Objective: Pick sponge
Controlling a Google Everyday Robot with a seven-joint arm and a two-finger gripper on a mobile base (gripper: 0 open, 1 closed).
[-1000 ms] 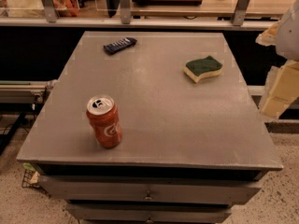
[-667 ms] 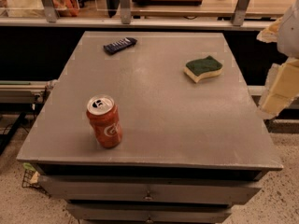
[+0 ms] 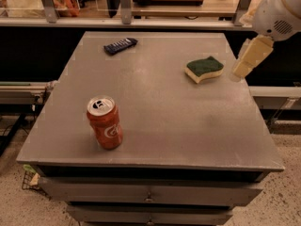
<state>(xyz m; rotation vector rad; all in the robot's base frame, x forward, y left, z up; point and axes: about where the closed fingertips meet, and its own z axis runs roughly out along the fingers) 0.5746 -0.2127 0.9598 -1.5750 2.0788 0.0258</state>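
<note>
The grey table (image 3: 188,140) and everything on it lie as before; only the white arm (image 3: 280,11) has swung in from the right edge. Its gripper (image 3: 244,66) now hangs over the table's right rim, just beside the sponge (image 3: 204,68); it is spread wide open. The red can (image 3: 104,122) stands front left, and the sponge lies flat, green side up, at the right rear. A dark remote (image 3: 120,45) lies at the back.

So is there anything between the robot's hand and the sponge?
Nothing. In the camera view, only bare grey table lies between the gripper, at the table's right edge, and the sponge. The can stands far off, front left.
</note>
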